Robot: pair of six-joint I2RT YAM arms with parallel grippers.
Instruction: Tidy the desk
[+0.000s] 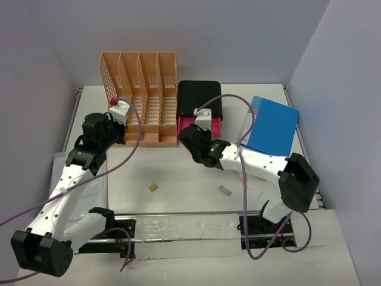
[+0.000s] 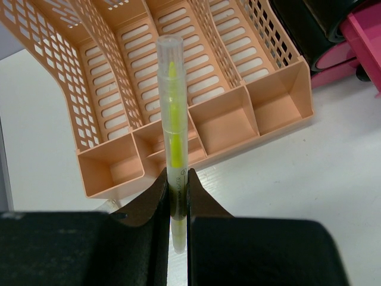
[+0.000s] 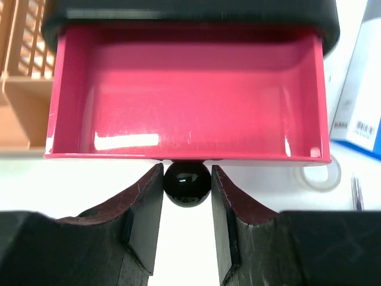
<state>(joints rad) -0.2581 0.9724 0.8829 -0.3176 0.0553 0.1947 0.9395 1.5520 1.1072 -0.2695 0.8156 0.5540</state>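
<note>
White desk (image 1: 190,173) beneath left tool (image 2: 177,179) clamped on highlighter (image 2: 169,101), right tool (image 3: 187,171) clasping drawer knob (image 3: 187,186).

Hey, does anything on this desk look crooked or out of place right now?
Yes. The blue folder lies skewed at the right side of the desk, two small tan scraps lie loose in the middle, and the pink drawer stands open and empty.

At the far side of the desk (image 1: 178,173) stands the rack (image 1: 140,98), with the drawer unit (image 1: 200,98) just right of it and the folder (image 1: 274,125) further right. Nearer lie a left scrap (image 1: 153,187) and a right scrap (image 1: 224,190), apart.
</note>
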